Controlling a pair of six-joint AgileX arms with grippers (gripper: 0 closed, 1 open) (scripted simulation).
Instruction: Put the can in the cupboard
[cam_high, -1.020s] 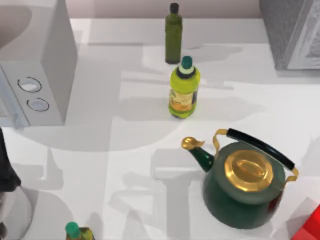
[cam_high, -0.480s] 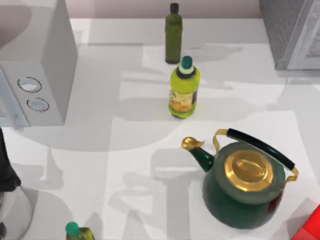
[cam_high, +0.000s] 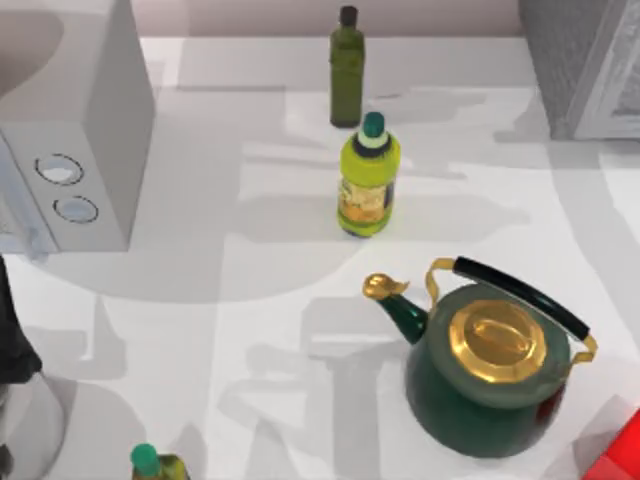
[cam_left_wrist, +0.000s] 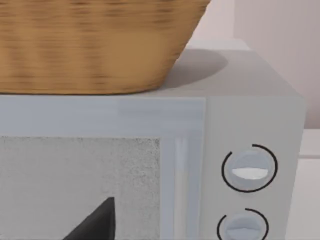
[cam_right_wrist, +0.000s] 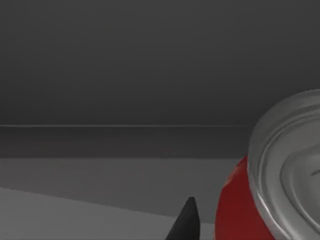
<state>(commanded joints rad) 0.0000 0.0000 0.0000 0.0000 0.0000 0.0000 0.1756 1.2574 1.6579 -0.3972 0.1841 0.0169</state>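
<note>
The can (cam_right_wrist: 260, 200) is red with a silvery lid and fills the near corner of the right wrist view. One dark fingertip (cam_right_wrist: 186, 220) of my right gripper lies close against its side, so the gripper looks shut on it. Behind the can is a dark grey wall and floor. The cupboard (cam_high: 575, 60), grey and speckled with a pale framed door (cam_high: 622, 85), stands at the table's back right corner. My left arm (cam_high: 12, 335) is parked at the table's left edge, facing the light grey box (cam_left_wrist: 250, 130).
A green kettle (cam_high: 490, 370) with a gold lid stands at the front right, and a bright red block (cam_high: 622, 455) sits at the corner beside it. A yellow bottle (cam_high: 368, 180) and a dark green bottle (cam_high: 347, 70) stand mid-table. A wicker basket (cam_left_wrist: 95, 45) tops the two-knob box (cam_high: 80, 130).
The shadow on the table in front of the cupboard has spread toward the front right. Kettle, bottles and left arm have stayed put.
</note>
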